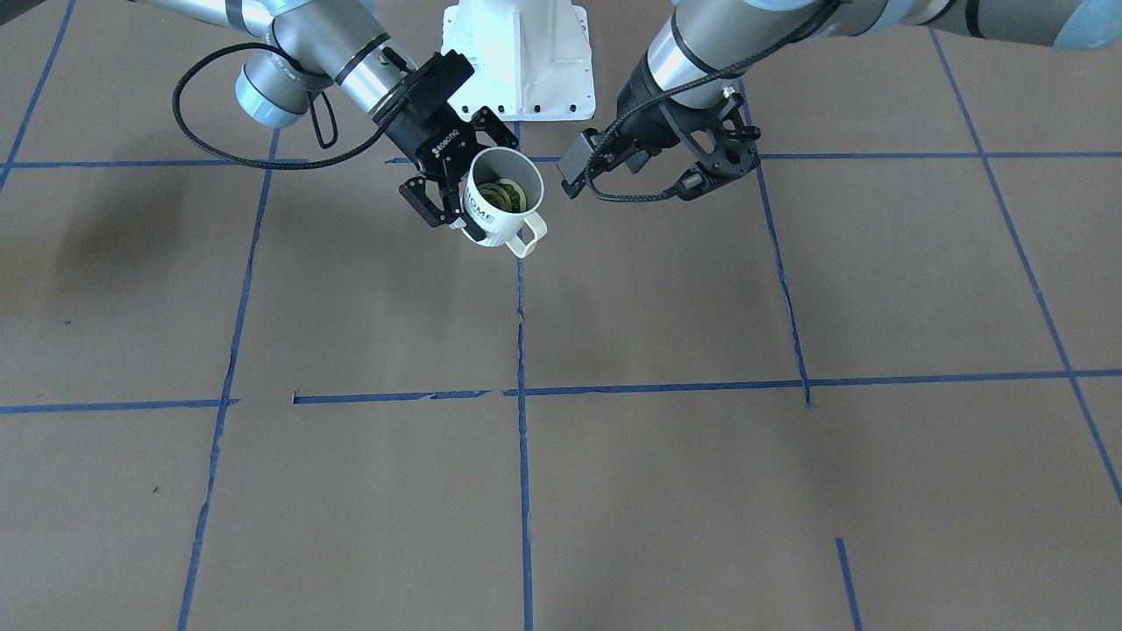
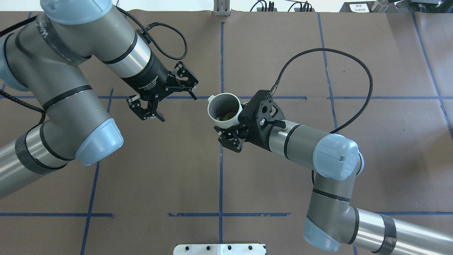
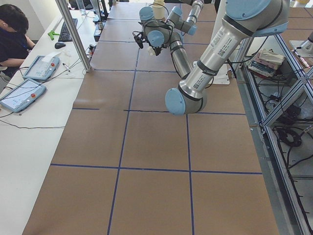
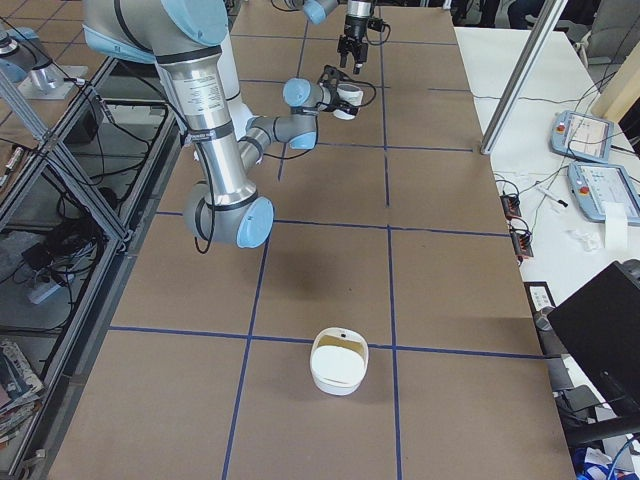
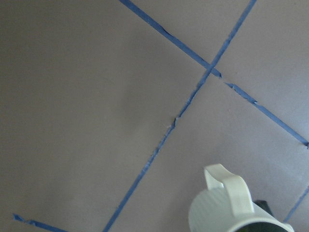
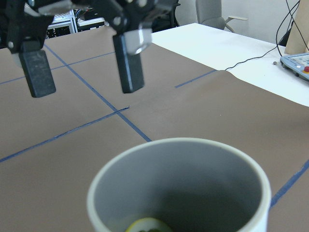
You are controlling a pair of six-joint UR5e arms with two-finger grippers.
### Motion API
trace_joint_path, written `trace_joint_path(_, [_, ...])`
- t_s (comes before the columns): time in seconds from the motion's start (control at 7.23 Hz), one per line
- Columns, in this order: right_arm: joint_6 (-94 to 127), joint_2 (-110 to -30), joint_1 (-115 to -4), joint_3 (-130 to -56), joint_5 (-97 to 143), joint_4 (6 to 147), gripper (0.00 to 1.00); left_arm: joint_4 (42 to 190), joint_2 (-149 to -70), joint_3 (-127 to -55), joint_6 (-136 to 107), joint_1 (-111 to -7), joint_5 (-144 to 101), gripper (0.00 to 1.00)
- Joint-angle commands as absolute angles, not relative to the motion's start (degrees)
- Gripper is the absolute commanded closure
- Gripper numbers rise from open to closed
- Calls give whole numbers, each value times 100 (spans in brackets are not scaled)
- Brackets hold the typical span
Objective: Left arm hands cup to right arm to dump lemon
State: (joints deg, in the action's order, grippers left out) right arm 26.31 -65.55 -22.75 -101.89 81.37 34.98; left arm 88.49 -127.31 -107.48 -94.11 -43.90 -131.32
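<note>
the right pincer was clamped on the lower body of the cup and held it in the air above the bench, near the middle blue tape line. in the overhead view the cup's mouth looked mostly upward, and in the front-facing view it was a little tilted toward that camera. its loop handle pointed away from the right pincer, and the dark letters on the white wall were partly readable. the lemon lay inside the cup, on the grey bottom; in the right wrist view only a yellow edge of it showed at the lower border.

the left pincer was beside the cup, on the handle side, not touching it. its two fingers were wide apart and nothing was between them. the left wrist view showed the smooth wall and the handle of the cup from close.

far from both arms, toward the bench end on the robot's right, a white bowl stood on the bench.
</note>
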Motion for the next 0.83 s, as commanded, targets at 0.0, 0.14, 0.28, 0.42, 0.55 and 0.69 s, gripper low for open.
trace_joint_path(0.0, [2786, -6888, -2494, -10178, 8130, 3533, 77, 8781, -12175, -10802, -7822, -4290, -12571, 0])
trace_joint_path(0.14, [2795, -7239, -2757, -10178, 8130, 3533, 74, 8493, -12008, -10802, -6900, -4228, -12560, 0])
trace_joint_path(0.28, [2838, -7669, -3038, -10204, 8104, 3490, 73, 8073, -11971, -10802, -5916, -4254, -12551, 0])
trace_joint_path(0.42, [3378, -7925, -3328, -10256, 8095, 3463, 73, 7686, -11971, -10793, -5184, -4289, -12542, 0])
trace_joint_path(0.55, [3732, -8406, -3514, -10614, 8086, 3454, 73, 7647, -11979, -10802, -5072, -4246, -12229, 0])
trace_joint_path(0.69, [3962, -9264, -3733, -11322, 8103, 3445, 71, 7655, -11962, -10784, -5071, -4210, -11947, 0])
